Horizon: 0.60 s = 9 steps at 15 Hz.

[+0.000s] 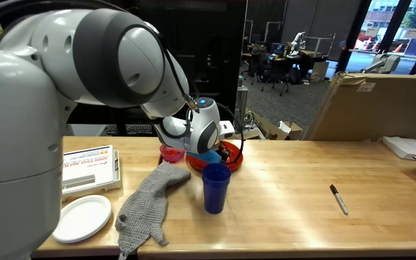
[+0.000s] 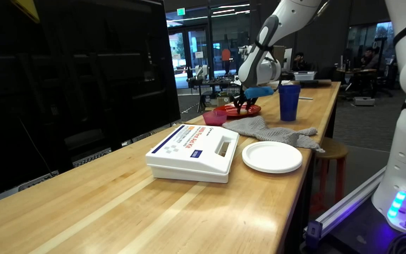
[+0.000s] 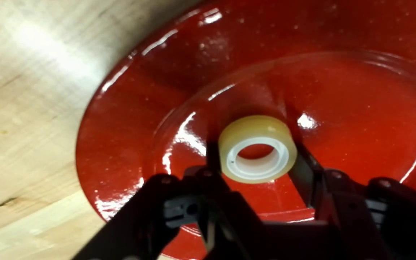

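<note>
A roll of clear yellowish tape with a white core (image 3: 253, 126) shows in the wrist view, over the middle of a red plate (image 3: 117, 133). My gripper (image 3: 255, 155) has one black finger against each side of the roll, and the fingers look closed on it. In an exterior view the gripper (image 2: 243, 107) points down at the plate (image 2: 224, 108), with the roll (image 2: 243, 112) low between its fingertips. I cannot tell whether the roll rests on the plate or is slightly above it. In an exterior view the arm hides the fingers over the plate (image 1: 197, 164).
A blue cup (image 1: 216, 191) stands just in front of the red plate. A pink bowl (image 1: 172, 155) is beside the plate. A grey knitted cloth (image 1: 146, 202), white plates (image 1: 83, 218), a first aid kit (image 2: 189, 151) and a marker (image 1: 339, 199) lie on the table.
</note>
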{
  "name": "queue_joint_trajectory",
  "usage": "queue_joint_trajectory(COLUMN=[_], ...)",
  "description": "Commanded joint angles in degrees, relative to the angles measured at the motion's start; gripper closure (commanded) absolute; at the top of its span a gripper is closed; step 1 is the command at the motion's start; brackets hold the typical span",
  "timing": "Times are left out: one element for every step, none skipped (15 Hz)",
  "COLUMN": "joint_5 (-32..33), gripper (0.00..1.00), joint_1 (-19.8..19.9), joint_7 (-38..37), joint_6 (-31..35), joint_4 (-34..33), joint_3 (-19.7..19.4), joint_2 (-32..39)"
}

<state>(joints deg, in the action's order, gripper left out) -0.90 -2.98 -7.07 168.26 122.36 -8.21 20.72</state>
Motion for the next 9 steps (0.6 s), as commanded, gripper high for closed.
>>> queue_joint_trajectory(joint_5=[1.95,2.32,3.07,4.32,5.21,6.00,6.81,7.80,8.60], gripper=[0.75,0.75,0.75,0.75,0.75,0.75,0.75,0.75,0.75], joint_1=[-0.59,-0.91,-1.49,-2.21,-2.61,-3.02,-3.45,-4.10,-4.59], joint_7=[-1.53,-1.74,-2.15,-2.55,-2.77,-3.05,-3.40,-3.75,-4.03], joint_6=[-1.51,-1.33,-1.38,-1.30,-1.30,-1.32,-1.41,-1.39,-1.36], joint_4=[-0.17,-0.03,-0.04,0.17,0.40,0.55,0.69,0.83,0.89], joint_3=[-0.63,-0.93,-1.47,-2.20,-2.49,-2.72,-2.99,-3.46,-3.81], joint_2=[-0.41,-0.53,-0.37,-0.18,-0.11,-0.04,-0.08,-0.03,-0.06])
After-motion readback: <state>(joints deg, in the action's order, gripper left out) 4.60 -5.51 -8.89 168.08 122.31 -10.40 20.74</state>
